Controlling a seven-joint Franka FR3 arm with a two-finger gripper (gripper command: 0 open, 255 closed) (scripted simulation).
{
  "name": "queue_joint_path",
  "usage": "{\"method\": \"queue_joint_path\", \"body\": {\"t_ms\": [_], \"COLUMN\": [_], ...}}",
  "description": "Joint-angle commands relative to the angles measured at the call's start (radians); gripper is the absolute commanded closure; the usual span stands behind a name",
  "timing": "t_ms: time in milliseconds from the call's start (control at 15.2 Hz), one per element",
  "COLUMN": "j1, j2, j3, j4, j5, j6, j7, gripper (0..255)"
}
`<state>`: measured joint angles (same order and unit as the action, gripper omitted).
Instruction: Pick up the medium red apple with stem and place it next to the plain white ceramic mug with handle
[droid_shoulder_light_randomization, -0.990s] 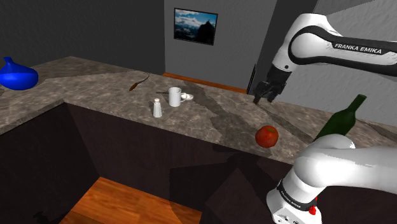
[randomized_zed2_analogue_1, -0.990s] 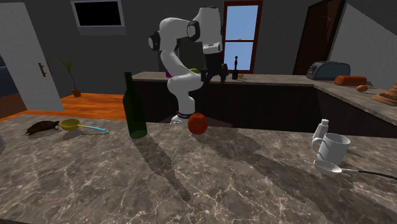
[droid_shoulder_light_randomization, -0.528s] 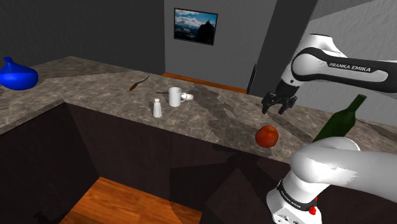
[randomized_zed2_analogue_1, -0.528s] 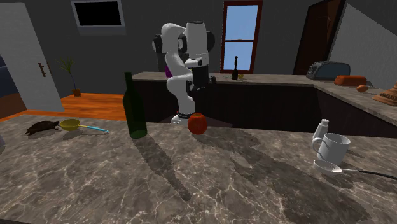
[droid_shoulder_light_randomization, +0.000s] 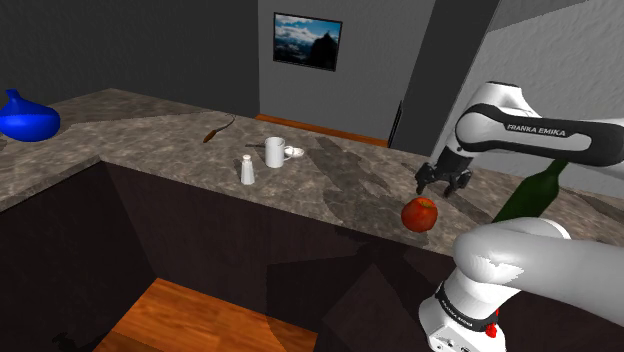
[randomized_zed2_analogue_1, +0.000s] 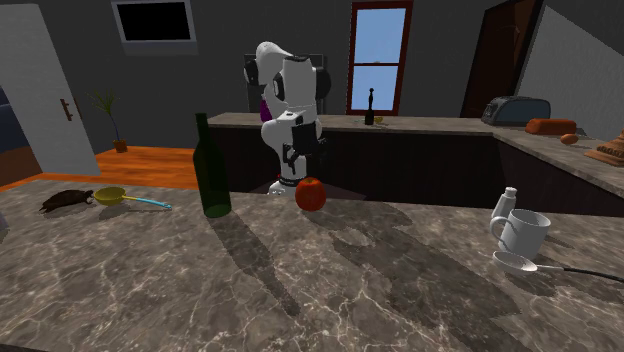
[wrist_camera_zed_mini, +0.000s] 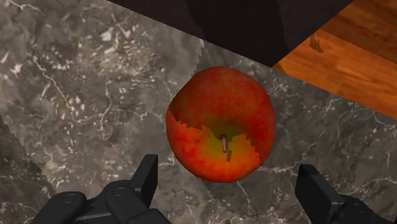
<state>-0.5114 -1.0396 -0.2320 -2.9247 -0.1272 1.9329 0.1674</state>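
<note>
Gripper (wrist_camera_zed_mini: 229, 170) released, poised just above apple (wrist_camera_zed_mini: 221, 124). Apple rests near counter (droid_shoulder_light_randomization: 340, 180) edge, 4 o'clock from mug (droid_shoulder_light_randomization: 274, 151) (shoulder view). Expect rigid, smooth, roll-prone: clamp 2 opposite sides at widest girth.

Dark marbled countertop (droid_shoulder_light_randomization: 150, 140) with red apple (droid_shoulder_light_randomization: 420, 214), green bottle (randomized_zed2_analogue_1: 211, 175), white mug (droid_shoulder_light_randomization: 274, 152), shaker (droid_shoulder_light_randomization: 247, 170), blue vase (droid_shoulder_light_randomization: 25, 120).

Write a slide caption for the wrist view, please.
Open claw hovering over the red apple on a grey veined counter.
</note>
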Motion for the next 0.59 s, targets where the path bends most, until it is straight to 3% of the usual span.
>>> {"method": "queue_joint_path", "body": {"t_ms": [0, 528], "j1": [-0.001, -0.002], "j2": [0.010, 0.019], "j3": [-0.003, -0.006], "j4": [-0.025, -0.043], "j5": [-0.003, -0.006], "j6": [0.035, 0.062], "j7": [0.002, 0.003], "gripper": [0, 0]}}
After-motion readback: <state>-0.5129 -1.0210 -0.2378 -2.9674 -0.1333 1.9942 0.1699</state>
